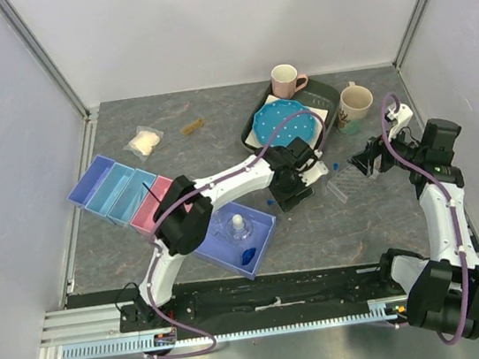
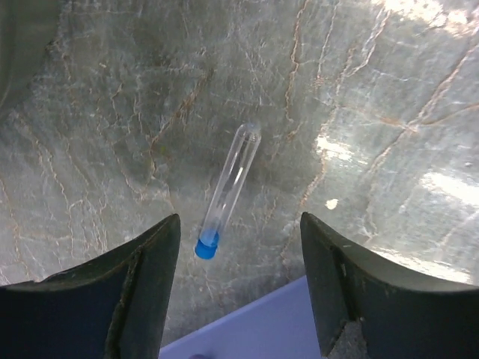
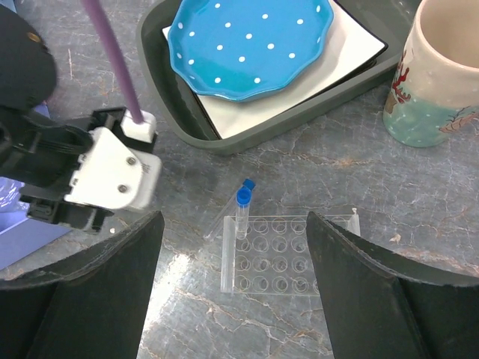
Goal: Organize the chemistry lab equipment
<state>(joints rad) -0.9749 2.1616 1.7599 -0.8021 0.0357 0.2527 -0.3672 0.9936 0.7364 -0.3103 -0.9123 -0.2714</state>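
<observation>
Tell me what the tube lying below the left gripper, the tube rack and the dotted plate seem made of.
Tube: clear plastic or glass, unclear which; the table shows through it, and its cap is opaque blue. Tube rack: clear, probably acrylic; see-through with neat rows of holes. Dotted plate: looks like glazed ceramic, glossy blue with a scalloped rim.

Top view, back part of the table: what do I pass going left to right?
bag of white wads → small brown item → pink mug → cream mug
</observation>
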